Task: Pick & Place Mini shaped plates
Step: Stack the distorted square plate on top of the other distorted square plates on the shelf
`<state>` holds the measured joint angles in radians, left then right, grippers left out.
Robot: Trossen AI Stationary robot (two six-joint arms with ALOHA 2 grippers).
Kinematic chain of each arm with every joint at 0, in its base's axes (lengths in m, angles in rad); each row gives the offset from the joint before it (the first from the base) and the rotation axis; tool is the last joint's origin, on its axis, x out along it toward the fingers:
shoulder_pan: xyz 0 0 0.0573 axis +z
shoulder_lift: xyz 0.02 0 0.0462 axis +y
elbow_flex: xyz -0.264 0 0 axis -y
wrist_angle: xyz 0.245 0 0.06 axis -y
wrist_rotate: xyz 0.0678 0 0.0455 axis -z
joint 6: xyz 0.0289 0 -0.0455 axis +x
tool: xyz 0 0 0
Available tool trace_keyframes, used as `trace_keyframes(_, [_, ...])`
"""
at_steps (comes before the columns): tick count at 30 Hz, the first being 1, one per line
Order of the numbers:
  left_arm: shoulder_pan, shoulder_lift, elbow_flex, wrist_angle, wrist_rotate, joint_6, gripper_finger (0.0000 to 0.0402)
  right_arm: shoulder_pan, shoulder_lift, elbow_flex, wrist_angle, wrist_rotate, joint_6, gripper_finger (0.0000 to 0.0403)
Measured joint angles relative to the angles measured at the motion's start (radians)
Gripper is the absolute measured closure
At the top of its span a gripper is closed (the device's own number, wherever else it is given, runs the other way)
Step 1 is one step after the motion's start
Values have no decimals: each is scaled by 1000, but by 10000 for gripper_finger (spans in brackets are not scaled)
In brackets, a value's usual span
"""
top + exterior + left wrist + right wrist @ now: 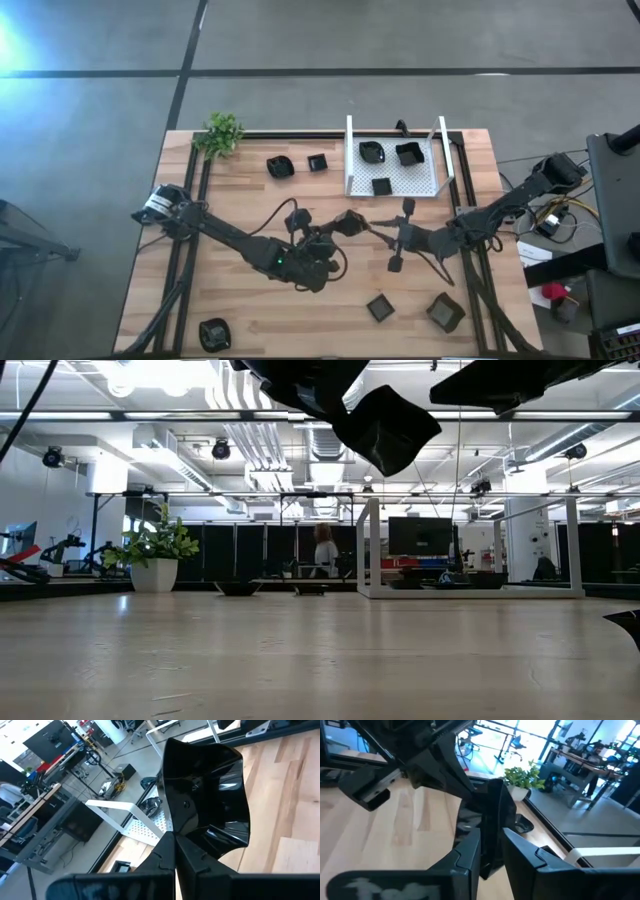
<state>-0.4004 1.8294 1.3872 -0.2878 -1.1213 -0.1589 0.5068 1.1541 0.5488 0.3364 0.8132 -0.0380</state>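
Note:
A glossy black mini shaped plate (349, 222) with a wavy rim hangs in the air over the table's middle, between both grippers. My left gripper (175, 851) comes at it from the left and is shut on its rim. My right gripper (491, 851) comes from the right, with its fingers close together on either side of the plate's opposite edge (492, 820). In the low view the plate (385, 425) floats high above the tabletop. Three more plates lie in the white mesh tray (349, 160). Several others rest on the table (279, 166) (379, 307). My left gripper pinches the plate's near rim (176, 827) between its two fingers, coming level from the table's left. The plate is lifted clear and stands tilted beyond the fingertips, its hollow toward the left wrist camera. My right gripper has the plate's opposite edge (494, 837) between its two fingers (470, 855), coming level from the table's right. The plate shows edge-on here. I cannot tell whether both fingers touch it.
A small potted plant (220, 133) stands at the far left corner. The tray sits at the far right, its side walls upright. Loose plates lie near the front edge (446, 312) (214, 333) and by the far edge (317, 161). Bare wood lies under the grippers.

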Motion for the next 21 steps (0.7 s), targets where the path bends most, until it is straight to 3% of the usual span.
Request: trace_keyframes(21, [6,0,0,66,-3,62,402,-24,27,0,14,9,4,332])
